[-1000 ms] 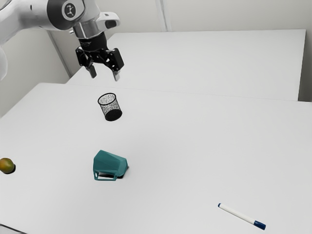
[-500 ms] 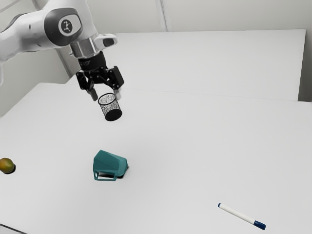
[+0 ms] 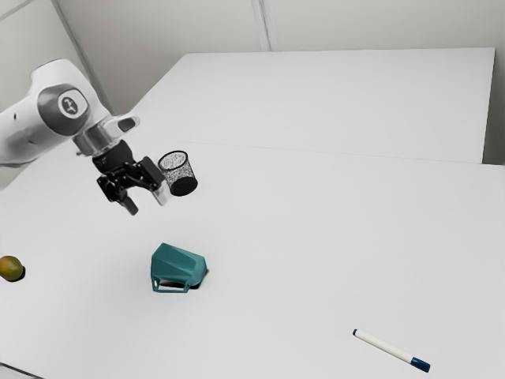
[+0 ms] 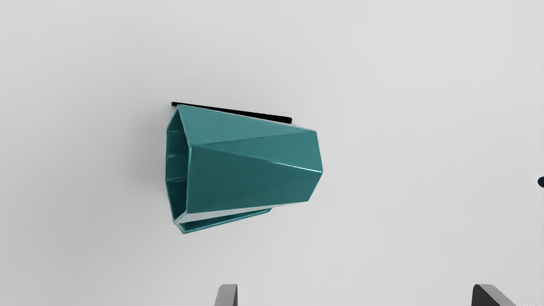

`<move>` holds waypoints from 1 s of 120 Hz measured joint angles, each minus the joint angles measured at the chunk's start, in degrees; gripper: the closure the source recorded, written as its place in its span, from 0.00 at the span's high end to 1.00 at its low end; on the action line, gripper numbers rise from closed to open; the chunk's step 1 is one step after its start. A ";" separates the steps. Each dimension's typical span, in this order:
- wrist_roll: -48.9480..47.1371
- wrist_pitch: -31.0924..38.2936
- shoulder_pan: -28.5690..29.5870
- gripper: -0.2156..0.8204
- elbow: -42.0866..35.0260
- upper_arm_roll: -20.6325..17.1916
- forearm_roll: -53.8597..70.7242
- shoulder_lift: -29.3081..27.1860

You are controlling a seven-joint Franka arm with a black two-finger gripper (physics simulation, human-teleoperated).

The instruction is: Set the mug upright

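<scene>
My gripper hangs above the table in the exterior view, up and to the left of the teal mug, touching nothing. The faceted mug lies on its side, its handle low against the table. In the wrist view the mug has its hollow mouth at one end and its narrower base at the other, with the handle partly hidden under its body. The gripper is open there, its two fingertips wide apart with bare table between them.
A black mesh cup stands close behind the gripper on the white table. A white marker with blue ends lies toward the exterior view's right front. A round orange-green fruit rests at the exterior view's left edge.
My arm has come down and, most recently, swung toward the exterior view's left, leaving the spot over the mesh cup. The mug and the other objects have stayed put.
</scene>
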 joint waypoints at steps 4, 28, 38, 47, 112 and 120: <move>1.70 0.54 0.81 0.79 -0.86 0.03 -1.08 -0.06; 11.72 2.79 5.05 0.79 -6.18 0.17 -8.10 0.56; 15.80 3.29 6.95 0.79 -7.72 0.18 -10.47 1.41; 19.14 3.59 8.73 0.79 -8.30 0.18 -12.16 3.42; 37.98 4.45 11.37 0.79 -5.34 0.19 -19.44 16.58; 39.63 4.33 11.37 0.79 -5.27 0.04 -20.13 17.53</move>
